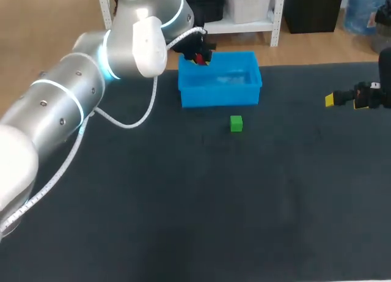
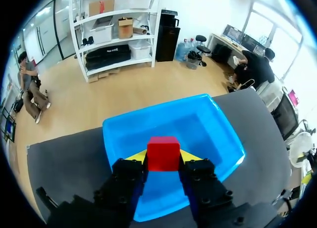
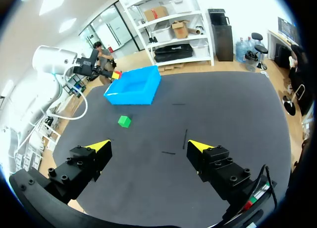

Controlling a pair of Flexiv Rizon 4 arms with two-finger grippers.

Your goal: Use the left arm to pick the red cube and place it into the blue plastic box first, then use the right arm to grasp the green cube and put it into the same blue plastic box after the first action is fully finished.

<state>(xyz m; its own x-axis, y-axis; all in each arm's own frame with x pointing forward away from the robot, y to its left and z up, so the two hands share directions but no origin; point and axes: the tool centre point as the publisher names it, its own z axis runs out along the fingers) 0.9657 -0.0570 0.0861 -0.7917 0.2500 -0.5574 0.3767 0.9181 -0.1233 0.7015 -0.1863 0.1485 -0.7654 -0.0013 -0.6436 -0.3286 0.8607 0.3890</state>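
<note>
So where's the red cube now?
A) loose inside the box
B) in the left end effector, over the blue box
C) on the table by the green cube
B: the left wrist view shows the red cube clamped in the left end effector above the blue box.

red cube [image 2: 163,153]: we read no letters or numbers on its faces
blue plastic box [image 1: 220,97]: we find no label or print on its walls
green cube [image 1: 236,123]: too small for us to tell any marking
worktop [image 1: 183,202]: we see no writing or sign on it
</note>
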